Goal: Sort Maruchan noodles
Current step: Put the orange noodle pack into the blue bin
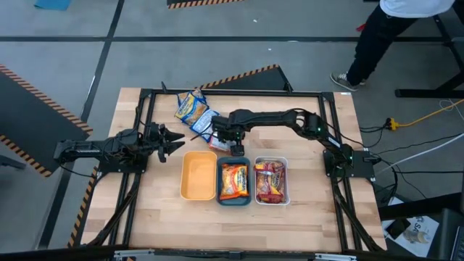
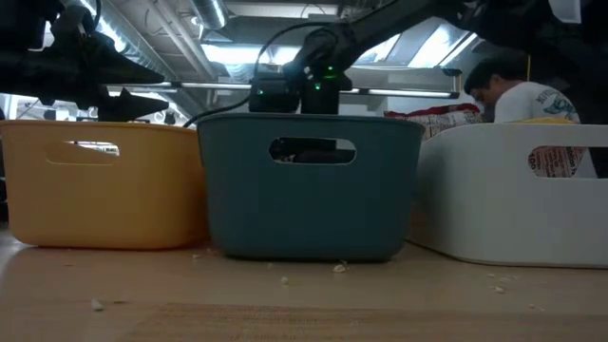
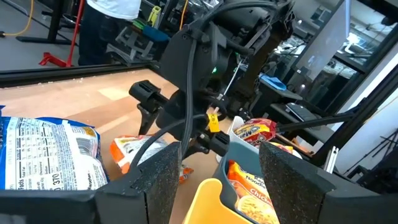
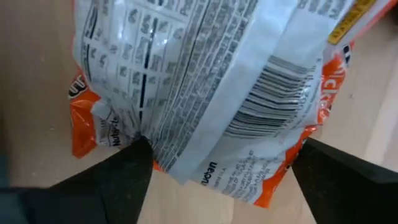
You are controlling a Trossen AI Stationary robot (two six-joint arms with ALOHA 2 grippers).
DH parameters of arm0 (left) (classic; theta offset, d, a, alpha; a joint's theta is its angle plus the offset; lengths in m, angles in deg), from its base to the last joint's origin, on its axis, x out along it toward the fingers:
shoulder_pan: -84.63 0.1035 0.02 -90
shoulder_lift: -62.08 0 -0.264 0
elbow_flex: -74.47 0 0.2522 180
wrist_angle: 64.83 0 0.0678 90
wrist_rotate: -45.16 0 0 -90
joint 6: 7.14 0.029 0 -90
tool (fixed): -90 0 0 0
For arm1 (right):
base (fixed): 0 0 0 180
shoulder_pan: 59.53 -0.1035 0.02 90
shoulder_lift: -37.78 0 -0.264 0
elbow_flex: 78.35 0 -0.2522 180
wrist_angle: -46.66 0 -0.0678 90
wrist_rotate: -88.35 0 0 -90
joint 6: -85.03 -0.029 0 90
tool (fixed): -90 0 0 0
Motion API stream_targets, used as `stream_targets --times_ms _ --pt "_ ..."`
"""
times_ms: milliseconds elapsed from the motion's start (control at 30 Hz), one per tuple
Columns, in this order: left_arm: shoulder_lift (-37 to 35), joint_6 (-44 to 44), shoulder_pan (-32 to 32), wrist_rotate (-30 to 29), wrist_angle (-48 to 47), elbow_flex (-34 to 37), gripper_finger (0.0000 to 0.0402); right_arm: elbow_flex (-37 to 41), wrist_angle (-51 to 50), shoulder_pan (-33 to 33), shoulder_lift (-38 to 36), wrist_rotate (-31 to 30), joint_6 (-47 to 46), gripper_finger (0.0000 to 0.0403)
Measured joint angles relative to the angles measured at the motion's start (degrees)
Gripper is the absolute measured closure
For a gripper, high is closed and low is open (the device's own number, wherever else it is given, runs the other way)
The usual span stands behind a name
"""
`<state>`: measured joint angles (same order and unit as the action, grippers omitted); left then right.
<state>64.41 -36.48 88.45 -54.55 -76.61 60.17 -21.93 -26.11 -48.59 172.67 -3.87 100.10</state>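
Sorting looks partly done: the teal tray (image 1: 233,194) holds an orange packet (image 1: 233,181), the white tray (image 1: 285,181) on one side of it holds a red packet (image 1: 268,181), and the yellow tray (image 1: 198,176) on the other side has nothing in it. A loose pile of packets (image 1: 194,112) lies mainly beyond the yellow tray (some show blue-white backs).

The right gripper (image 1: 235,139) hangs over an orange packet (image 4: 205,106) just behind the teal tray, fingers spread wide around it. The left gripper (image 1: 172,141) waits open, past the yellow tray.

Readable writing: "ucan" beside a barcode.
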Motion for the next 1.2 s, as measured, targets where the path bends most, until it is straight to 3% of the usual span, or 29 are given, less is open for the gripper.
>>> stream_targets --times_ms 100,367,533,733,1200 --pt "0.0 0.04 0.02 0.0 0.0 0.0 0.0189 0.76 0.07 -0.04 -0.04 -1.26 0.1 0.0122" --pt "0.0 0.04 0.02 -0.02 0.0 0.0 0.0189 0.81 -0.72 -0.09 0.05 -1.71 0.2 0.0306" --pt "0.0 0.02 0.02 -0.02 0.02 0.02 0.0189 0.2 -2.09 -0.04 0.15 -1.62 0.24 0.0388" --pt "-0.01 0.0 0.02 -0.02 0.02 0.01 0.0189 -3.66 -4.1 -0.04 0.61 -1.51 -0.22 0.0396" --pt "-0.02 0.0 0.02 -0.02 0.04 0.01 0.0189 -22.55 -16.4 -0.46 0.48 -1.59 -3.64 0.0401"
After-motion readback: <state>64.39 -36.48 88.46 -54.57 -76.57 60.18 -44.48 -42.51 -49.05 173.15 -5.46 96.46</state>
